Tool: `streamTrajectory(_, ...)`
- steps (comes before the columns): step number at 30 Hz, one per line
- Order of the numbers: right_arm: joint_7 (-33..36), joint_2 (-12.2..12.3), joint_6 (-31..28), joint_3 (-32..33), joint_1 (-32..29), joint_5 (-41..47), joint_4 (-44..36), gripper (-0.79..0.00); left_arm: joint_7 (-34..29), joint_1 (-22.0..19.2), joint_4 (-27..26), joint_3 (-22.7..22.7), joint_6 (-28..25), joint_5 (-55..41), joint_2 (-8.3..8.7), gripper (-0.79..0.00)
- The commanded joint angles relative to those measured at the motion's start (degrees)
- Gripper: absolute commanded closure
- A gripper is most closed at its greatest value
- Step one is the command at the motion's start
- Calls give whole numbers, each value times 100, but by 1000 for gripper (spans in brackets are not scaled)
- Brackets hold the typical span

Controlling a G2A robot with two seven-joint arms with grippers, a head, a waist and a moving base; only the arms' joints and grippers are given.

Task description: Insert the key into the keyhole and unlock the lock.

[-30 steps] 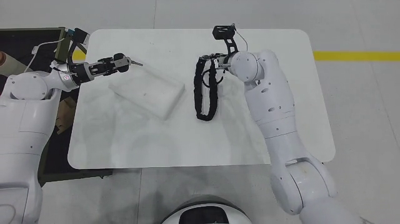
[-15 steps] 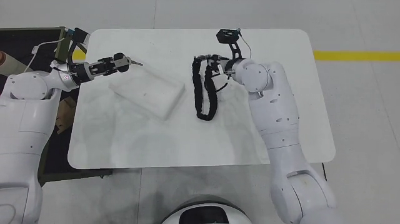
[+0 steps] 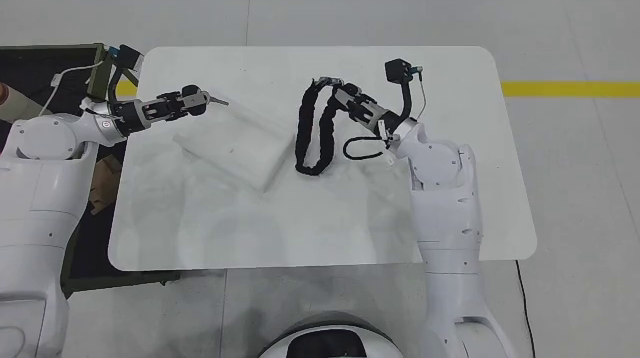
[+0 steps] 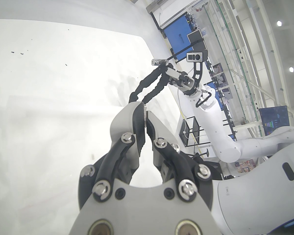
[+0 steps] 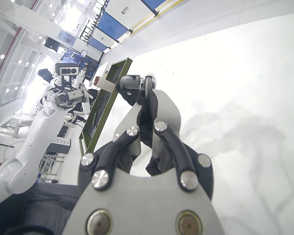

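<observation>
**Top view.** The left tool (image 3: 197,99), above the far-left part of the white worktop (image 3: 450,88), is closed on the key (image 3: 218,102). The key's blade projects beyond the fingertips toward the middle of the worktop. The right tool (image 3: 339,91), near mid-worktop, grips the upper end of the lock (image 3: 304,143), a black-sleeved loop trailing from it toward the near edge. Key and lock are well apart. A white block (image 3: 238,150) lies flat between the two arms, one corner just beside the loop's lower end.

**Left wrist view.** The left tool (image 4: 145,110) pinches the key (image 4: 145,117), seen edge-on as a thin metal strip between the pads. Farther off, the right tool (image 4: 169,71) holds the lock (image 4: 147,89), with its metal cylinder (image 4: 159,62) uppermost.

**Right wrist view.** The right tool (image 5: 149,103) is clamped on the lock (image 5: 147,121) at its black sleeve. The metal cylinder (image 5: 137,82) juts past the fingertips. Whether the loop's lower end touches the worktop cannot be told.
</observation>
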Motion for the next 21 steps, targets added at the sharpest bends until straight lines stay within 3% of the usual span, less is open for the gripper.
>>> streamTrajectory(1,0,0,-11,1,-1,9,-1,0,0,0,0,0,0,0,0,0)
streamTrajectory(13,-5,-1,-31,-15,-134,77,-44,0,0,0,0,0,0,0,0,0)
streamTrajectory(17,510,41,142,23,-924,2000,-1126,0,0,0,0,0,0,0,0,0)
streamTrajectory(21,1408,161,567,380,-1026,4103,-1515,0,0,0,0,0,0,0,0,0)
